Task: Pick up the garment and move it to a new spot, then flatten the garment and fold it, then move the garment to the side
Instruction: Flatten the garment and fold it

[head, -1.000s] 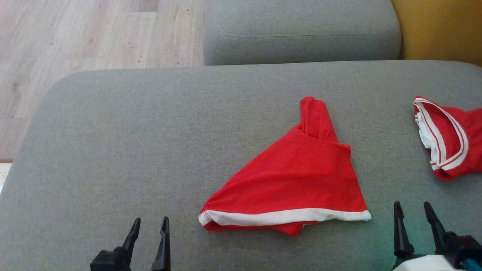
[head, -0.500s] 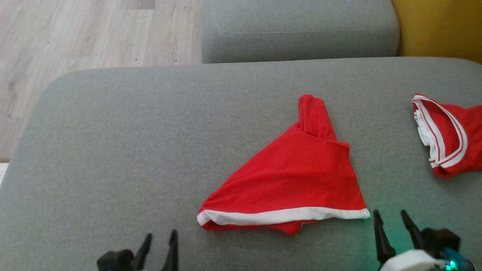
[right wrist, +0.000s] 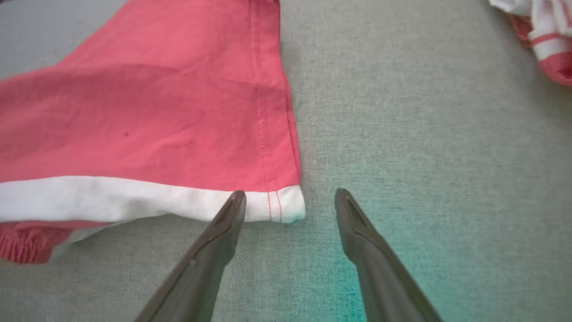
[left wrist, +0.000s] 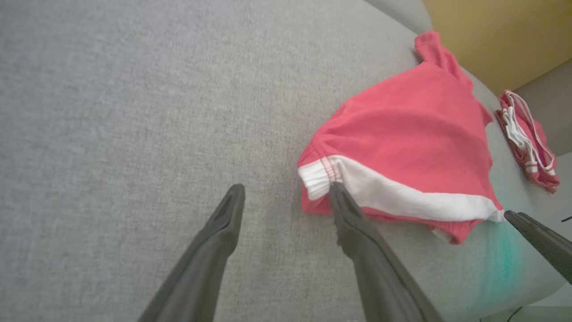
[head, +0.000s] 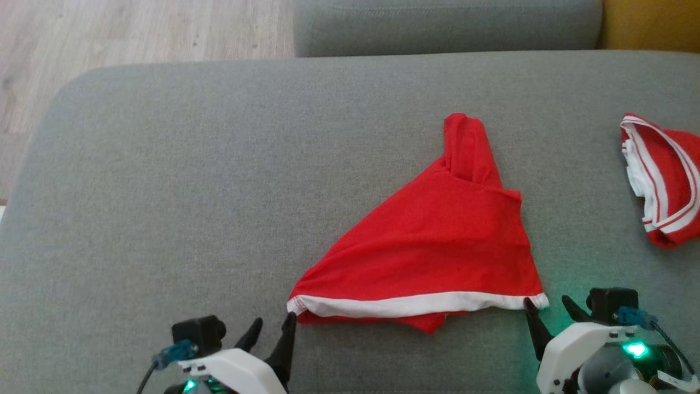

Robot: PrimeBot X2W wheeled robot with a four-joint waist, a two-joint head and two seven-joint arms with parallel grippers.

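The garment is red with a white band along its near edge, and it lies crumpled in a rough triangle on the grey cushion. My left gripper is open at the band's left corner. In the left wrist view its right finger meets that corner of the garment. My right gripper is open at the band's right corner. In the right wrist view the corner of the garment lies between the two fingertips. Nothing is gripped.
A second red-and-white piece of clothing lies bunched at the cushion's right edge. Another grey cushion stands behind, with wood floor at the far left and a yellow surface at the far right. The cushion's left half is bare.
Both grippers have moved down and inward to the two corners of the white band. The head view has shifted down and closer. The garment lies as before.
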